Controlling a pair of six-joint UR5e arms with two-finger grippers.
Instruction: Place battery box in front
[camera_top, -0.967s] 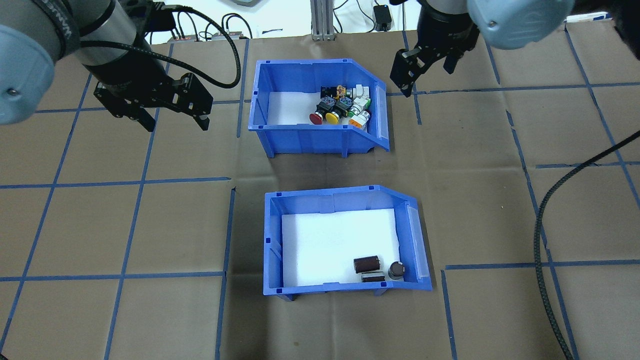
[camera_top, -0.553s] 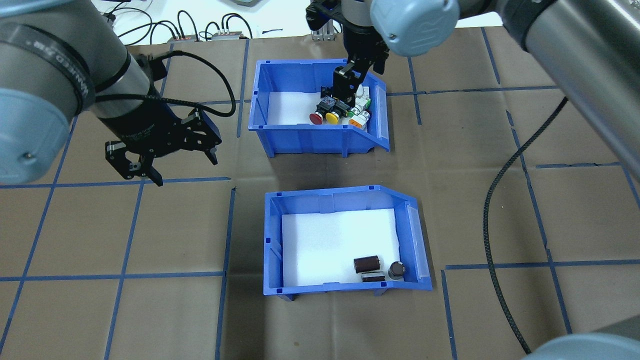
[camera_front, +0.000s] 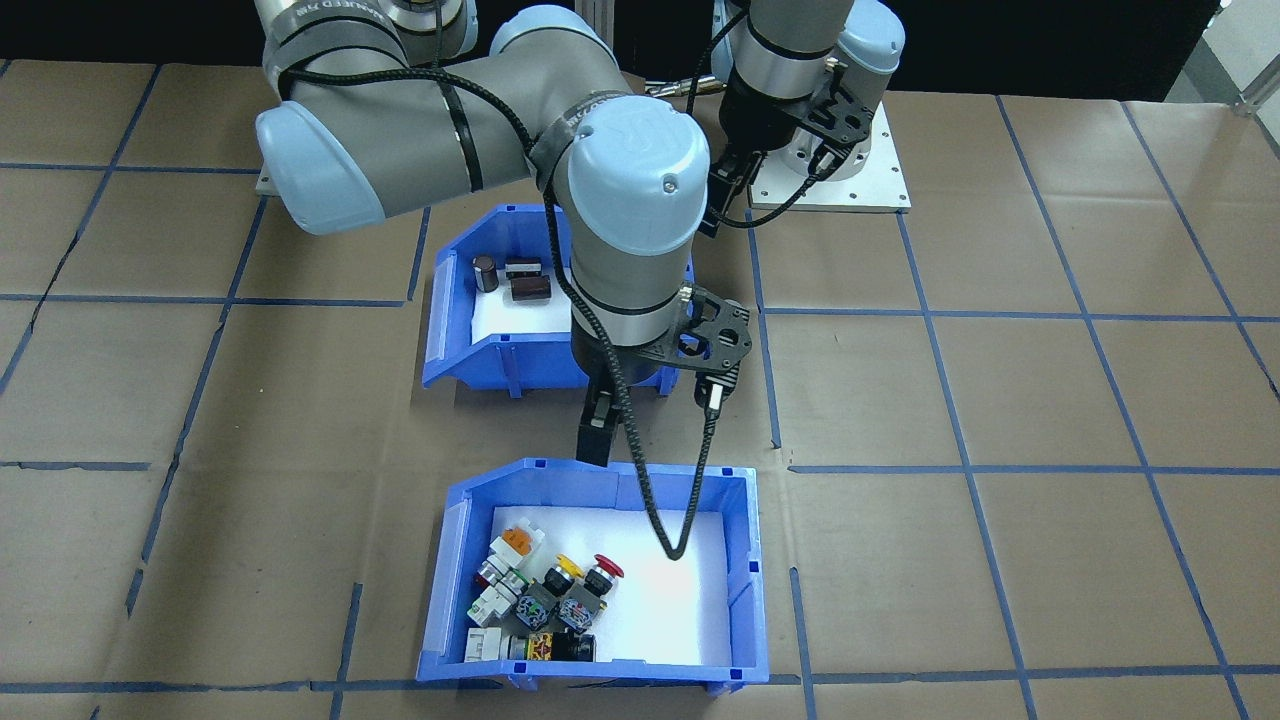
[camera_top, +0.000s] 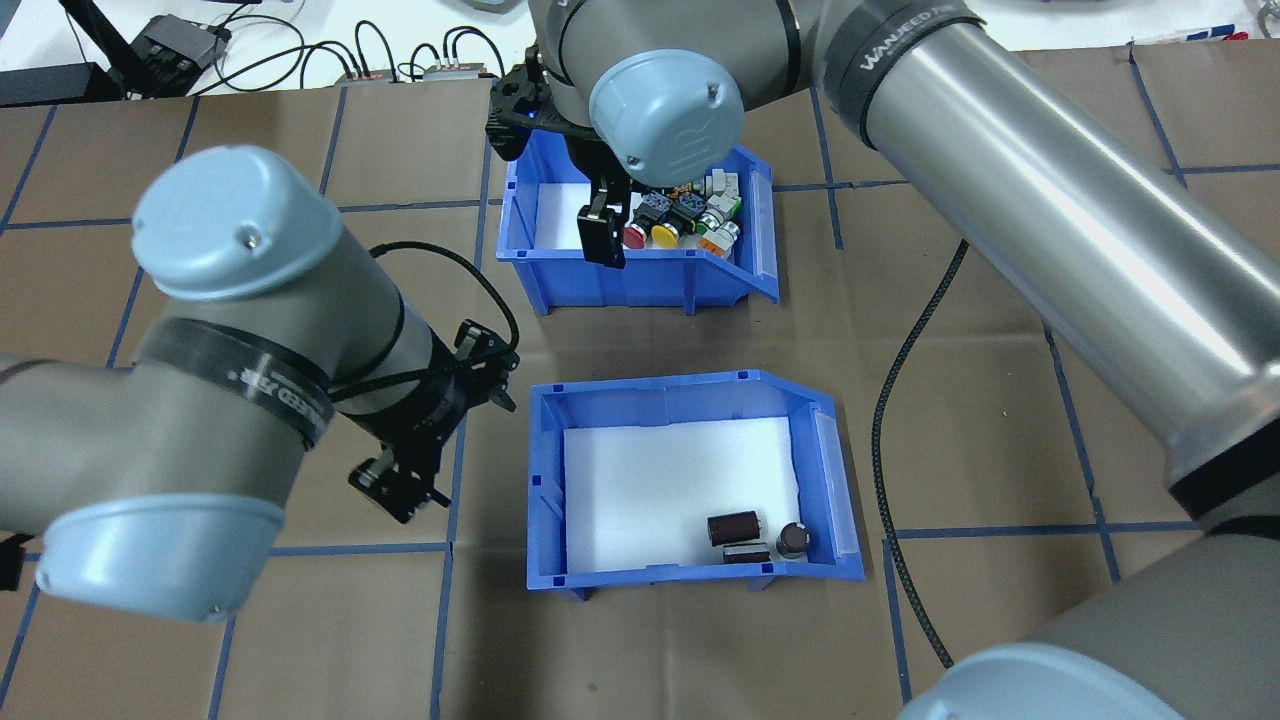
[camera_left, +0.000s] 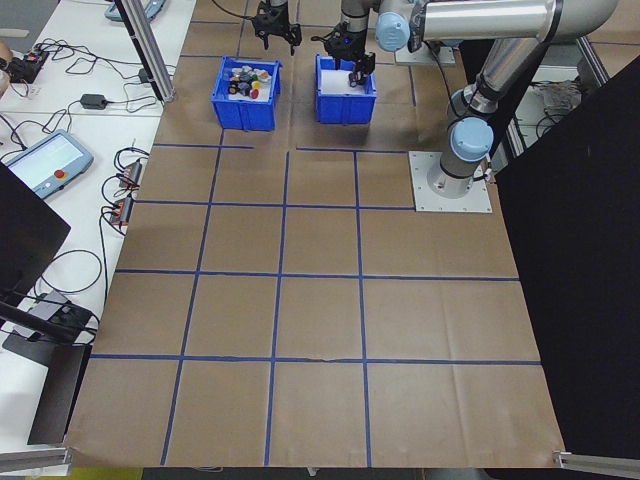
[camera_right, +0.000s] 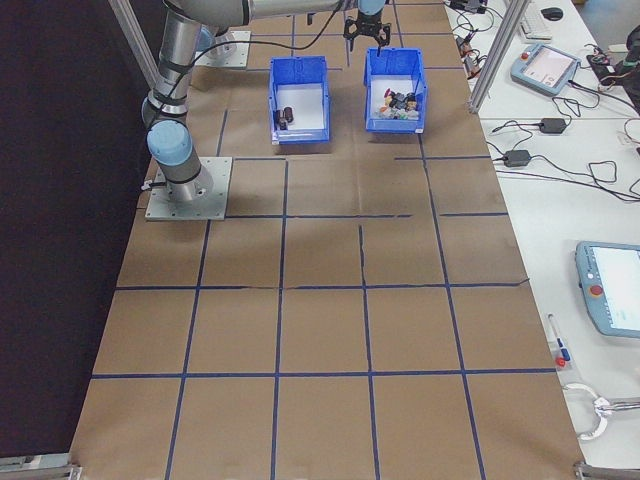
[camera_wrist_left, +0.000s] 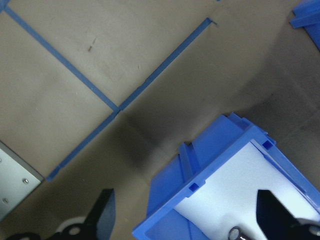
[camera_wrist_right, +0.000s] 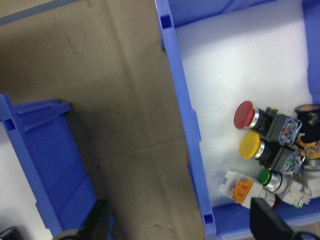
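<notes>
Two arms are closing on two blue bins, jaws apart on both.

Near the robot, the battery box is sitting with the left gripper beside its wall; the right gripper is still above the switch bin's near wall. Grip walls squarely, lifting level over the taped brown table, cables behind.
</notes>
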